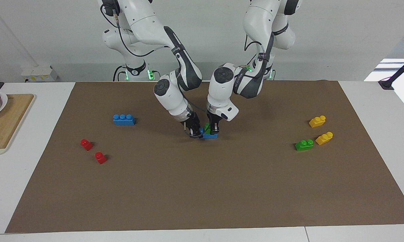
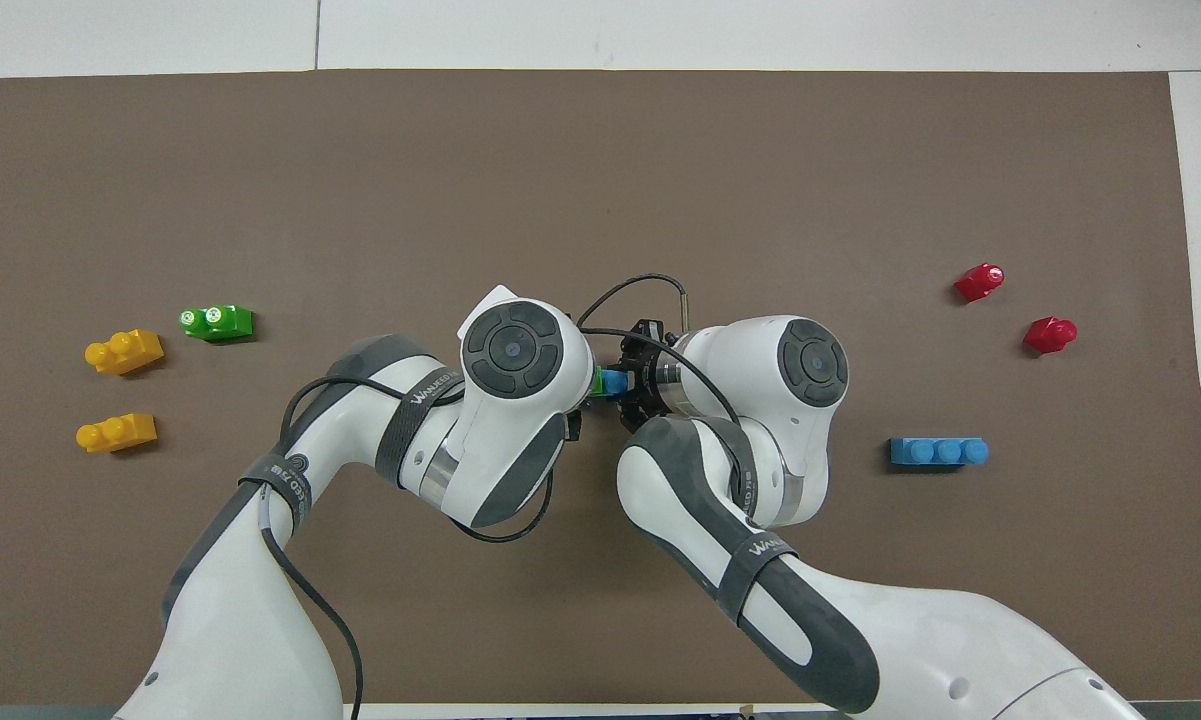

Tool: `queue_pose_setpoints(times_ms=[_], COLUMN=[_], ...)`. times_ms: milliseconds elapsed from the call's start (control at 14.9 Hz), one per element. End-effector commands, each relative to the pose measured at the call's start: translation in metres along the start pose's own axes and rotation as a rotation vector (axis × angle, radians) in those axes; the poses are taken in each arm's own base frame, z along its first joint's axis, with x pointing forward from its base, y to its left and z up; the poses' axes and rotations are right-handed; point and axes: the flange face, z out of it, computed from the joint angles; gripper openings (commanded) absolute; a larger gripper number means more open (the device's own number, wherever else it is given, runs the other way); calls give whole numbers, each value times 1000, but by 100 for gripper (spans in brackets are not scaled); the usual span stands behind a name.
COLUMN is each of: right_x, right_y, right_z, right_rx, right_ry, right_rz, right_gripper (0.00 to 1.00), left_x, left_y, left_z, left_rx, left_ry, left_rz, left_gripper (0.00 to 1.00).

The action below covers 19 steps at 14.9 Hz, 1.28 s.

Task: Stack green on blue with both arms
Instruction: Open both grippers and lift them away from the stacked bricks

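Left gripper (image 1: 214,129) grips green brick (image 1: 207,127) directly atop blue brick (image 1: 210,135), right gripper (image 1: 194,131) clamping blue's end toward its own side; seating push is straight down.

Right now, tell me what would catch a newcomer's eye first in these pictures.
Two white robot arms meet at the middle of the brown mat: the left gripper is on a small green plastic brick atop a blue plastic brick, with the right gripper at that blue brick's end. Spare bricks lie toward either end of the table.
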Motion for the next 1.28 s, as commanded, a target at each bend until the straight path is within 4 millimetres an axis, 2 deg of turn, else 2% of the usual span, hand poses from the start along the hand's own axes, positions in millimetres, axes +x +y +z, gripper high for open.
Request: queue_pose_setpoints(times_ms=[0, 67, 134, 201, 269, 403, 470, 739, 873, 1075, 1209], right_x=[9, 10, 11, 11, 10, 10, 11, 5, 13, 23, 37], right_y=[2, 1, 0, 0, 0, -3, -5, -14, -24, -36, -43], right_z=[2, 2, 1, 1, 1, -1, -3, -16, -29, -62, -87], right_rx=[22, 23, 23, 23, 25, 24, 24, 21, 25, 24, 14], right_ry=[-4, -4, -5, -5, -6, -9, -11, -54, -64, -87, -103], right_rz=[19, 23, 25, 27, 26, 32, 36, 73, 91, 103, 128], right_gripper=[0, 0, 2, 39, 71, 94, 96, 99, 99, 100, 100], left_x=[4, 5, 5, 4, 5, 10, 14, 55, 76, 112, 143], left_y=[-13, -11, -8, -7, -5, -1, 3, 26, 33, 38, 40], left_z=[45, 42, 38, 35, 33, 24, 8, -47, -68, -105, -129], left_rx=[38, 50, 52, 51, 50, 42, 31, -5, -1, 13, 32], left_ry=[47, 57, 58, 56, 57, 54, 45, 19, 24, 29, 35], left_rz=[4, 9, 8, 7, 5, -6, -14, -89, -96, -55, -3], left_gripper=[0, 0, 65, 100, 100, 100, 100, 100, 100, 100, 100])
